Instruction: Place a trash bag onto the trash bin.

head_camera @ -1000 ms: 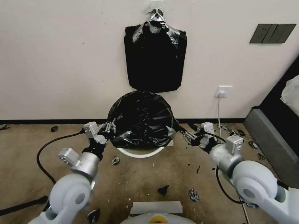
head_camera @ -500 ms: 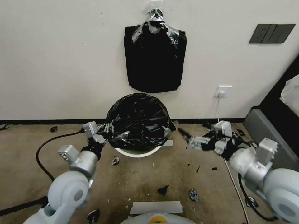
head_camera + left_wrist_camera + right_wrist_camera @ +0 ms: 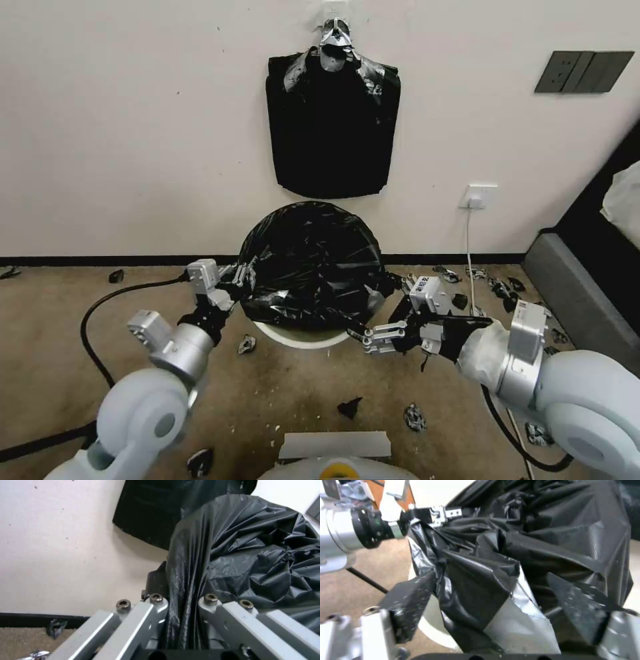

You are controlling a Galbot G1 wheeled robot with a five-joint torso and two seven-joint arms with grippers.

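The glossy black trash bag [image 3: 310, 263] lies bunched and domed over the mouth of the cream-white trash bin [image 3: 301, 337], whose front rim shows beneath it. My left gripper [image 3: 244, 276] is at the bin's left side, shut on a pleated fold of the trash bag [image 3: 250, 555] that runs between its fingers [image 3: 156, 605]. My right gripper [image 3: 371, 334] is at the bin's front right, open, pointing left at the bag's lower edge. In the right wrist view its dark pads [image 3: 410, 605] stand wide apart on either side of the trash bag [image 3: 506, 567], above the trash bin [image 3: 430, 622].
A flat bundle of black bags [image 3: 333, 127] hangs on the wall behind the bin. Black plastic scraps [image 3: 349, 407] litter the brown floor. A wall socket [image 3: 480, 196] with a white cord sits right, beside grey furniture [image 3: 587, 307]. A black cable [image 3: 100, 313] loops on the left.
My right gripper drew back rightward from the bin's right side, then swung in to the bin's front right, higher and nearer. The left gripper kept its hold; the bag shifted slightly.
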